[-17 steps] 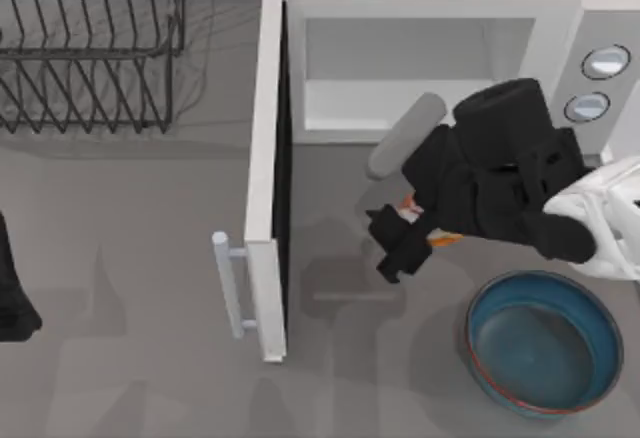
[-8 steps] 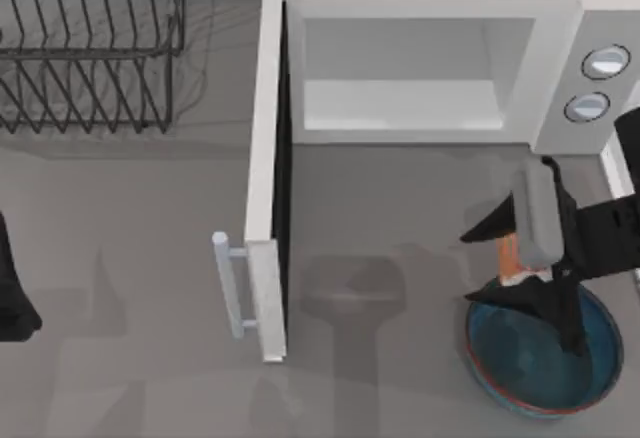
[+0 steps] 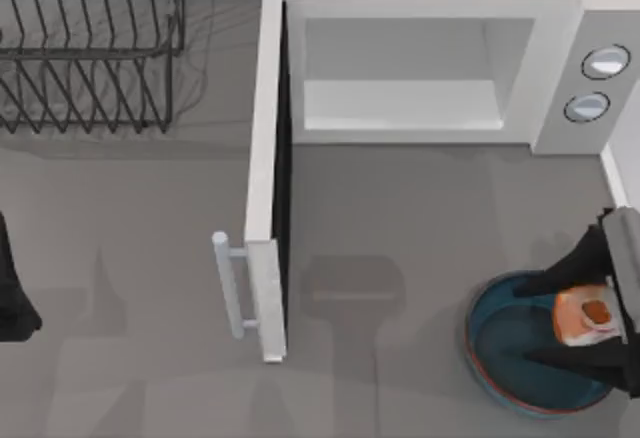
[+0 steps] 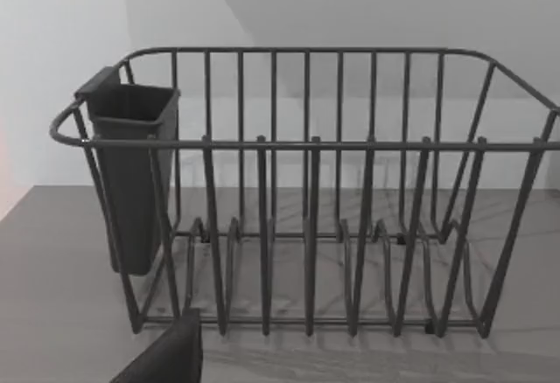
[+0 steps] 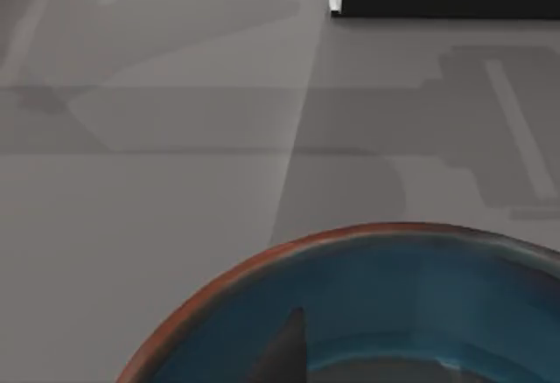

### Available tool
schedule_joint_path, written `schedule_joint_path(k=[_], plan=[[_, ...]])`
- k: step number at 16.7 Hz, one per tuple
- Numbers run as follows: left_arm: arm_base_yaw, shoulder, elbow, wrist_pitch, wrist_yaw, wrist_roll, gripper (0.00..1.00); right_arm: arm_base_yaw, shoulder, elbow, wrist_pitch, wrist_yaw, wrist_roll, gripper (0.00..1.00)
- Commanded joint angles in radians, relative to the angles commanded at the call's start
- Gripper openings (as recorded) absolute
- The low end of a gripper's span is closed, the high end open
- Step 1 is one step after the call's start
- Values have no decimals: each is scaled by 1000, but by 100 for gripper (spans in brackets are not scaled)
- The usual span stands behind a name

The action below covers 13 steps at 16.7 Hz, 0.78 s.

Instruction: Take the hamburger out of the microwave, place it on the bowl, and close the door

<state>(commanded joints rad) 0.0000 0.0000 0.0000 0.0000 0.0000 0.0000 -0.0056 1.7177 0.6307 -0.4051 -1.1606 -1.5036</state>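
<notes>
Fingers of the right gripper (image 3: 585, 318) are clamped on the hamburger (image 3: 583, 317), one dark finger above it and one below it in the top view. The bun sits between them, orange-brown with a white patch. Right under the gripper is the bowl (image 3: 485, 348), dark blue with a red-brown rim. I cannot tell if the bun touches the bowl or hangs just over it. The bun is over the right part of the bowl, near the table's right edge.

Away from the gripper, toward the back of the table, is the microwave (image 3: 555, 68). Its pale inside has nothing in it, and two round dials (image 3: 606, 61) sit on its grey side panel. The door (image 3: 266, 158) stands wide open, swung out to the left of the gripper, well apart from it. A white handle (image 3: 228, 283) sticks out from the door's near end.

In the right wrist view the bowl's rim (image 5: 262, 261) curves across grey table (image 5: 157, 182) (a dark finger shows in front of the bowl's inside).

The left arm (image 3: 12, 293) is parked at the table's left edge, far from the bowl. I cannot tell whether its fingers are apart or together. Its wrist view looks at a dark wire rack (image 4: 306, 226) with a dark cup (image 4: 131, 173) hung on one end.
</notes>
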Motion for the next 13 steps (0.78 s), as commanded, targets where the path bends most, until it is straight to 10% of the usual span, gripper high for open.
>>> schedule_joint_path(k=[13], plan=[[0, 0, 0, 0, 0, 0, 100, 90, 59, -64, 332, 21, 216, 0]])
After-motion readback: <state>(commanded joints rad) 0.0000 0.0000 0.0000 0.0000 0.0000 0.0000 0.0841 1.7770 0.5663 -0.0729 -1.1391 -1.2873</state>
